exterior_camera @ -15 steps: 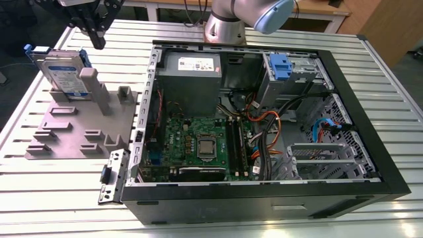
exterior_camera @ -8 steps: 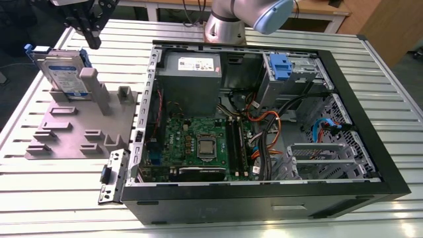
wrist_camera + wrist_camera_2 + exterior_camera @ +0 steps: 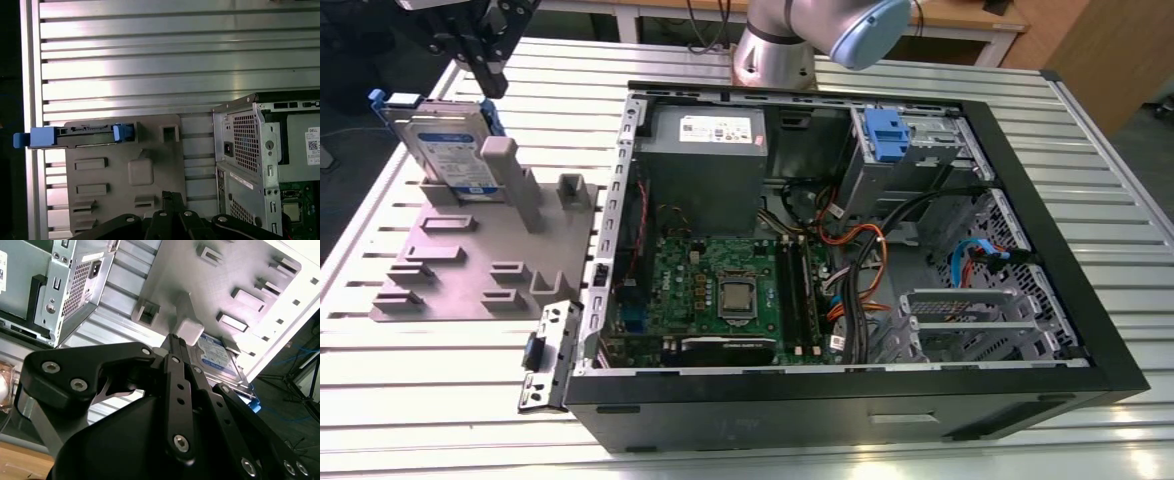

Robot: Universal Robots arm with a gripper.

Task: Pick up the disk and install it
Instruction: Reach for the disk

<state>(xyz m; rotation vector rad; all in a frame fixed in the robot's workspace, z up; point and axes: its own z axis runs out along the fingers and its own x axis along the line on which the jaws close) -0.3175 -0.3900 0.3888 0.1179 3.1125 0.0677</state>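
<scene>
Exterior view, claw: the black gripper (image 3: pixel 483 62) hangs above the far end of a grey fixture, just over the upright disk and not touching it
Claw state: the claw is pressed together; it holds nothing that can be seen
Disk: the disk (image 3: pixel 450 148) stands on edge in a slot of the fixture, its label facing the camera and its blue bracket at the top corners, likely so the top edge is free to be taken from above
First wrist view, disk: seen edge-on as a thin bar with blue ends (image 3: pixel 75 136)
Fixture: the grey fixture plate (image 3: pixel 454 275) has raised posts that prop the drive
Computer case: the open computer case (image 3: pixel 1067 250) lies on its side beside the fixture, innards exposed, so a drive can go in from above
Table: a slatted metal table (image 3: pixel 440 410) carries both
Progress: by my judgement the disk is not yet picked up
</scene>
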